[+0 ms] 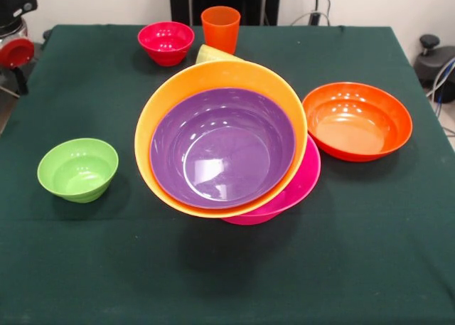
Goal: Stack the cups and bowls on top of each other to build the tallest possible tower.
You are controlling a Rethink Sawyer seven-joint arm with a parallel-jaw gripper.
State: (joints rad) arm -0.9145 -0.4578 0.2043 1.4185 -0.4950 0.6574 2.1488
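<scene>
The tower stands mid-table and leans toward the camera. Its purple bowl [222,148] nests in the yellow-orange bowl [161,101], and the large pink bowl [302,184] shows beneath at the lower right. Whatever sits between them is hidden. A pale yellow cup [213,53] peeks out just behind the tower's rim. Farther back an orange cup [220,28] stands upright beside a small red bowl [166,42]. At the left sits a small green bowl [77,170], and at the right an orange-red bowl [357,120]. No gripper shows.
All of this rests on a dark green tablecloth [227,275]. A red and black machine part [15,37] sits off the table's far left corner. Black equipment with cables [435,62] stands beyond the right edge.
</scene>
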